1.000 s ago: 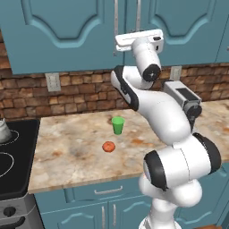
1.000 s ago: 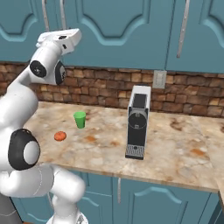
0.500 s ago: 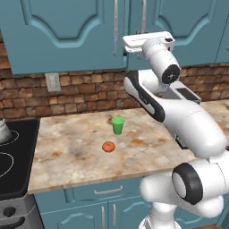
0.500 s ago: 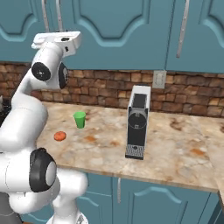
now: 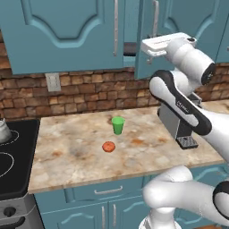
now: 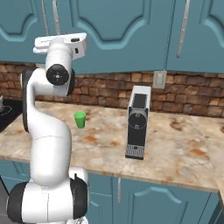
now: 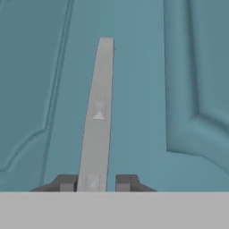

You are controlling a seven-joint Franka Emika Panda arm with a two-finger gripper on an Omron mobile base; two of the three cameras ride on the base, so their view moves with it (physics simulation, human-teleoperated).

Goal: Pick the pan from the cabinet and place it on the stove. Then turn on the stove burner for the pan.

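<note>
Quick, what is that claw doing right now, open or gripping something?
Gripper: closed on the silver bar handle of the cabinet door, which stands partly open.

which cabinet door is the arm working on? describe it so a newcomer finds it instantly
Start at the brick backsplash and look up at the row of tall teal-blue wall cupboards. Directly above the green plastic cup, one arched door is swung partly open. It is the only one ajar, and the tool is closed around its long vertical silver bar handle.

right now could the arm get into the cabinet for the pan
Probably not yet. The cabinet door stands only partly open, with the gripper at its silver handle. The gap shows a dark shelf, and I cannot make out the pan.
</note>
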